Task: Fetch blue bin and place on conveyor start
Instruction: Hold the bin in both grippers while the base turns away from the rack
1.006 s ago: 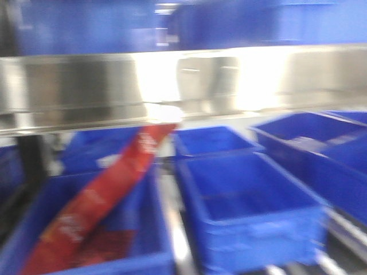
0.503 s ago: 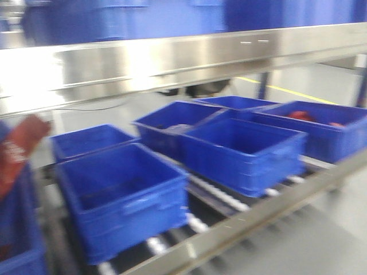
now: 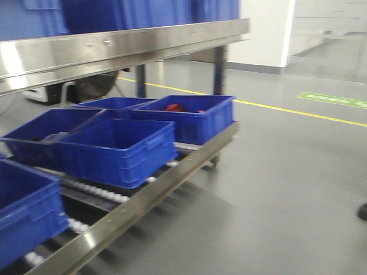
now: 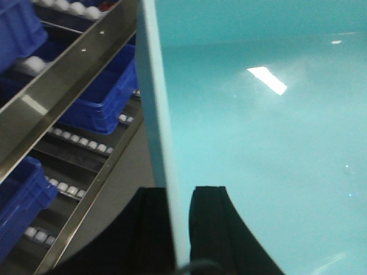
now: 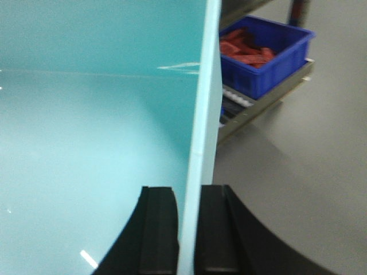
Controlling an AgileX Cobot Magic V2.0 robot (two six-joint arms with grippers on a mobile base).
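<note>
The front view has swung right: the red bag is gone, and the rack [image 3: 143, 43] end, open floor [image 3: 287, 183] and yellow line [image 3: 287, 111] now show.

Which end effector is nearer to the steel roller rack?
Left. The left end effector, clamping the blue bin wall, has the rack close beside; the right end effector sees it farther off.

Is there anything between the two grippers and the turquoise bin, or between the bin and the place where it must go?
Nothing stands between them: the left gripper and the right gripper each clamp a wall of the turquoise bin, one finger either side. No view shows the conveyor belt, so that path cannot be judged.
</note>
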